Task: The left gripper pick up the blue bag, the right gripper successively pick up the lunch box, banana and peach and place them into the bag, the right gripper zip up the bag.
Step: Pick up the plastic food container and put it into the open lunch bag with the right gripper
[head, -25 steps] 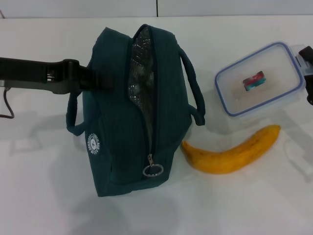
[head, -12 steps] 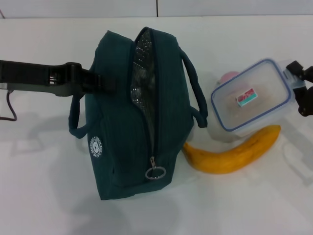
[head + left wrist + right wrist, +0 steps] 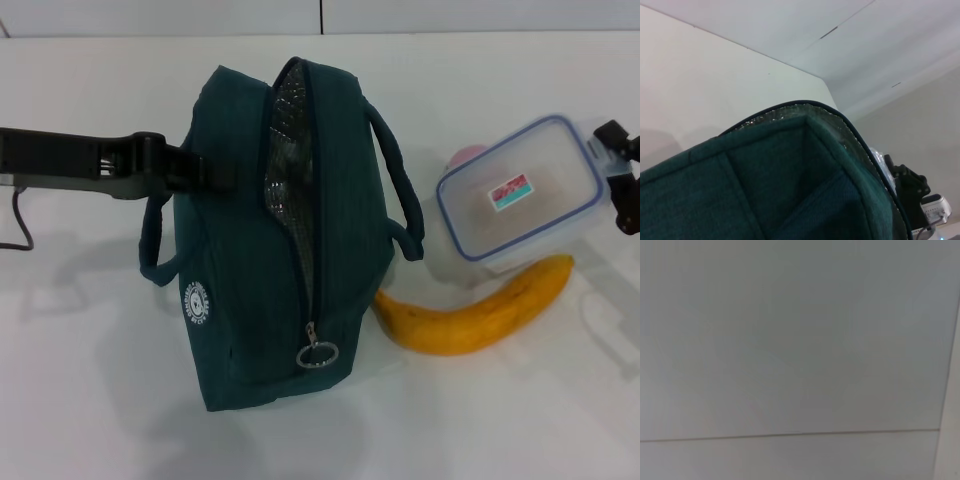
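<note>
Blue bag (image 3: 290,240) stands on the white table (image 3: 90,380) near centre, long axis running front-to-back – ring zip pull (image 3: 316,354) at the near end, far end away from the robot. Dark teal fabric, zip open along the top w/ silver foil lining showing in the gap, small round white logo on its left side, one rope handle on each side.

Left hand (image 3: 215,172) comes in from the left edge and is pressed together on the bag's upper left side, by the left handle. Left wrist view shows the bag's teal corner and foil-edged rim (image 3: 805,112) close up.

Lunch box (image 3: 520,200) is off the table, to the right of the bag and apart from it – tilted, long axis running from near-left to far-right. Clear body, blue-rimmed lid, small colourful sticker on top. Right hand (image 3: 622,180) at the right edge pinches the box's far-right end.

Banana (image 3: 475,310) lies on the table below the box, curved, yellow-orange, stem end toward the bag's near end, just beside it.

Peach (image 3: 465,157) – only a pink sliver shows behind the box's left corner.
</note>
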You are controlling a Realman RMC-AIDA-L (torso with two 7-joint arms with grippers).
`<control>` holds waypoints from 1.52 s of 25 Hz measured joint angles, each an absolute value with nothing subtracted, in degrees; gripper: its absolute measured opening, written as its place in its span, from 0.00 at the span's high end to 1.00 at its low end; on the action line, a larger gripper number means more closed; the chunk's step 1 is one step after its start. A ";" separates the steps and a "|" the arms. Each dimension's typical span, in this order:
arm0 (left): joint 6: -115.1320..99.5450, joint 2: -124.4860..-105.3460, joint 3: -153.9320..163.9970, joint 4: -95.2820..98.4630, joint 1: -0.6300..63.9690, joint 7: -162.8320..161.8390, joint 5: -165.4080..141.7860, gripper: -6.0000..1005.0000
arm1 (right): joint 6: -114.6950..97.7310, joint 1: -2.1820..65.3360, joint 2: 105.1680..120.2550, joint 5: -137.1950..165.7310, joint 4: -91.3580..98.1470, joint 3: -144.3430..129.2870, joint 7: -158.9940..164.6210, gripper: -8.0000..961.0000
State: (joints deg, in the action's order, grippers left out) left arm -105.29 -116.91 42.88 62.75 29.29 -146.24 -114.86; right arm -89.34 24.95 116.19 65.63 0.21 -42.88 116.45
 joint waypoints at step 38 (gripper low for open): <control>-104.93 -117.74 45.15 62.70 30.96 -145.29 -116.26 0.96 | -103.71 38.77 116.19 61.40 -7.92 -38.80 119.42 0.89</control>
State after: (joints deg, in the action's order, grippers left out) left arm -104.93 -117.74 45.15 62.70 30.96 -145.29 -116.26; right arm -103.71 38.77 116.19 61.40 -7.92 -38.80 119.42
